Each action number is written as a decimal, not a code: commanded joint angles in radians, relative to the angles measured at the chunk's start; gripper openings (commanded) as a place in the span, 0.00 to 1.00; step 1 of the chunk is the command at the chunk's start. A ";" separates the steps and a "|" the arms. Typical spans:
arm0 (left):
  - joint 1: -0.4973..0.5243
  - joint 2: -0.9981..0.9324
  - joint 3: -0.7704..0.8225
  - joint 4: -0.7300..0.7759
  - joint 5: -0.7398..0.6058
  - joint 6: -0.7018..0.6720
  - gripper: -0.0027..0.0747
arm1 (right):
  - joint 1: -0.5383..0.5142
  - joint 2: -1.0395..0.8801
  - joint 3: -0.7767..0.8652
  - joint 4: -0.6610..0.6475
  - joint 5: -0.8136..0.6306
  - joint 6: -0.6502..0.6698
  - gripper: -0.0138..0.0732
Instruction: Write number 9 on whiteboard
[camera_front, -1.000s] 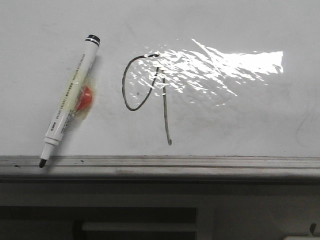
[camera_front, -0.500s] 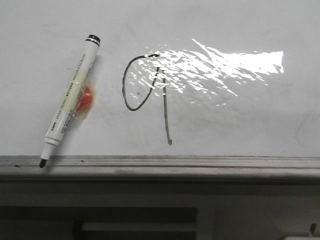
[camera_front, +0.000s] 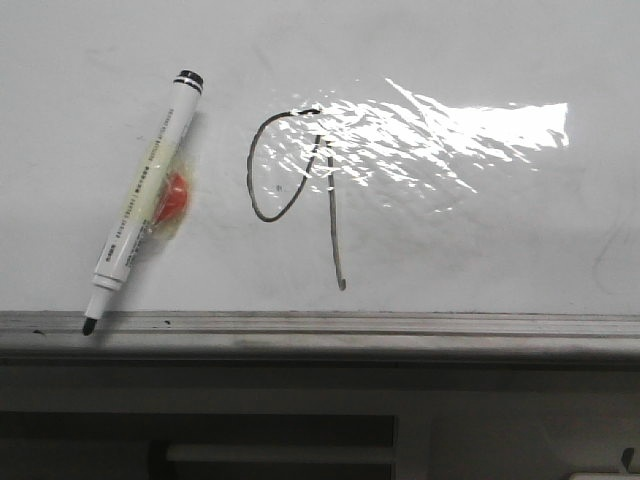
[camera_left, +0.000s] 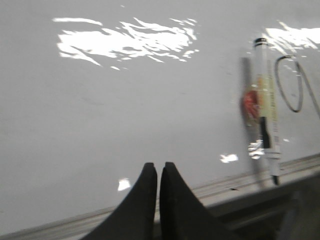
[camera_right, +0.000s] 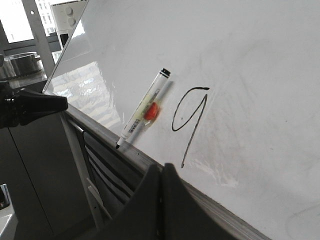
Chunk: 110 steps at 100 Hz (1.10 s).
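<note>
The number 9 (camera_front: 331, 215) stands in thin black line on the whiteboard (camera_front: 480, 230), a loop with a straight tail, partly under a bright glare patch. To its left a white marker (camera_front: 140, 205) lies slanted on the board, uncapped tip down on the grey edge rail (camera_front: 400, 325), with a red blob (camera_front: 172, 195) beside its barrel. My left gripper (camera_left: 159, 165) is shut and empty, off to the side of the marker (camera_left: 265, 100). My right gripper (camera_right: 161, 166) is shut and empty, held back from the board.
A dark cabinet with a pale handle (camera_front: 280, 453) sits under the rail. In the right wrist view the left arm's dark fingers (camera_right: 60, 102) reach in beyond the board's edge, and a metal pot (camera_right: 20, 60) stands by a window behind.
</note>
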 joint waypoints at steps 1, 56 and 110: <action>0.090 -0.028 0.018 -0.030 -0.094 0.109 0.01 | 0.002 0.007 -0.025 -0.015 -0.072 -0.008 0.09; 0.375 -0.028 0.020 -0.038 0.092 0.105 0.01 | 0.002 0.007 -0.025 -0.015 -0.072 -0.008 0.09; 0.371 -0.028 0.020 -0.038 0.092 0.105 0.01 | 0.002 0.007 -0.025 -0.015 -0.072 -0.008 0.09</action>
